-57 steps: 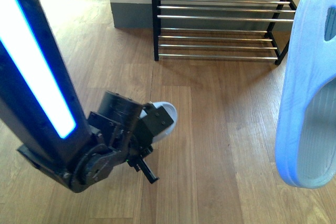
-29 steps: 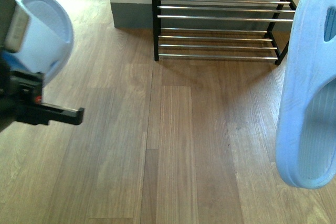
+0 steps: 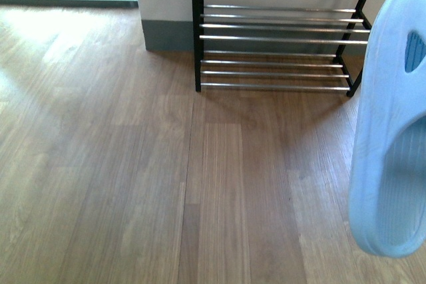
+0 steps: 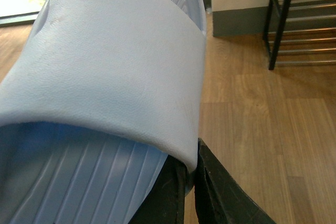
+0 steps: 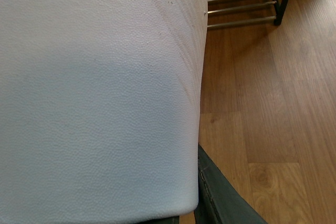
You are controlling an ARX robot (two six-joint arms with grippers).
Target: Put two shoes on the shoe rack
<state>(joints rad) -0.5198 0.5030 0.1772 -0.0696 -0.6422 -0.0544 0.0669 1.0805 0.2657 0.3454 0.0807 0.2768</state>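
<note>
- Right arm's sandal (image 3: 393, 131) hangs off the wooden floor (image 3: 133, 164) at the right edge of the front view, near the camera and well short of the shoe rack (image 3: 279, 38)
- Its long axis runs nearly upright: strap end high, rounded open end lowest, which I take for the heel, and the ribbed footbed faces the camera
- Right gripper (image 5: 202, 203) shows one dark finger (image 5: 220, 198) along the strap's edge, the other hidden. With the sandal airborne, I judge it clamped on that strap
- Left arm's sandal (image 4: 105, 61) fills the left wrist view and is out of the front view. Left gripper (image 4: 191, 182) has its jaws pinched together on the strap's edge
- That sandal's length points away from the wrist, toward the wall beside the rack
- Why by the strap? It is the thin part a claw can pinch, and it leaves the sole free to land flat on the chrome bars
- Rack stands against the wall, ahead and slightly right
</note>
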